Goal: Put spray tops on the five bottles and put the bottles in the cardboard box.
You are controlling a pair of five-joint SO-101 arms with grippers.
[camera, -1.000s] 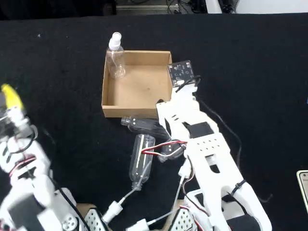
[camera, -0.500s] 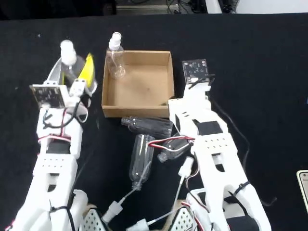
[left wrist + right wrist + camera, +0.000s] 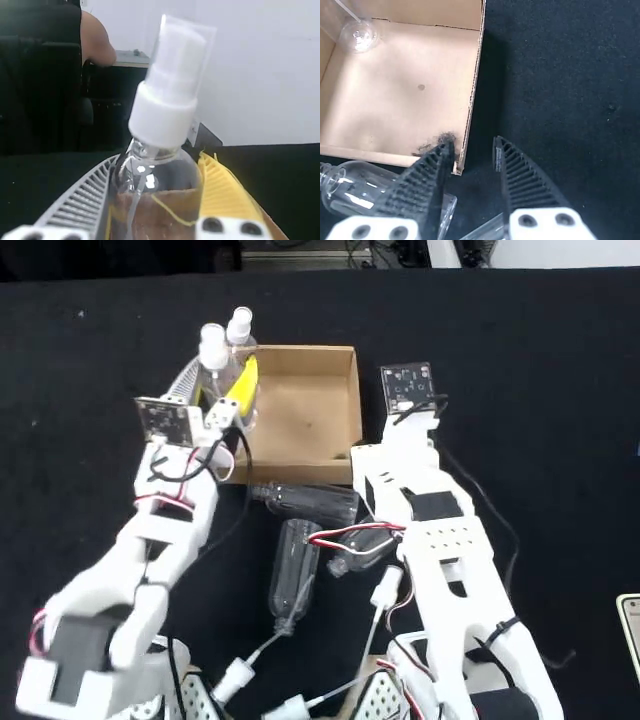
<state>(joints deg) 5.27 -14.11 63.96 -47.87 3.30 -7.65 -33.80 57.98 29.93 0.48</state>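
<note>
My left gripper [image 3: 218, 390] is shut on a clear bottle [image 3: 159, 202] with a white spray top [image 3: 170, 90], held upright at the cardboard box's [image 3: 345, 358] rear left corner. Right beside it another capped bottle [image 3: 241, 322] stands inside that corner, its base [image 3: 358, 34] visible in the right wrist view. My right gripper [image 3: 470, 162] hangs open over the box's [image 3: 476, 70] front right corner, holding nothing. Three uncapped bottles [image 3: 308, 502] [image 3: 295, 575] [image 3: 352, 558] lie in front of the box. Loose spray tops [image 3: 236, 674] [image 3: 386, 589] [image 3: 290, 706] lie nearer the arm bases.
The black table stretches open behind and to the right of the box. A pale object [image 3: 631, 615] sits at the table's right edge. An uncapped bottle [image 3: 355, 187] lies just below my right gripper's fingers [image 3: 422, 180].
My left arm has swung from the table's far left to the box's rear left corner, carrying the capped bottle. The right arm shifted slightly right early on, then stayed still.
</note>
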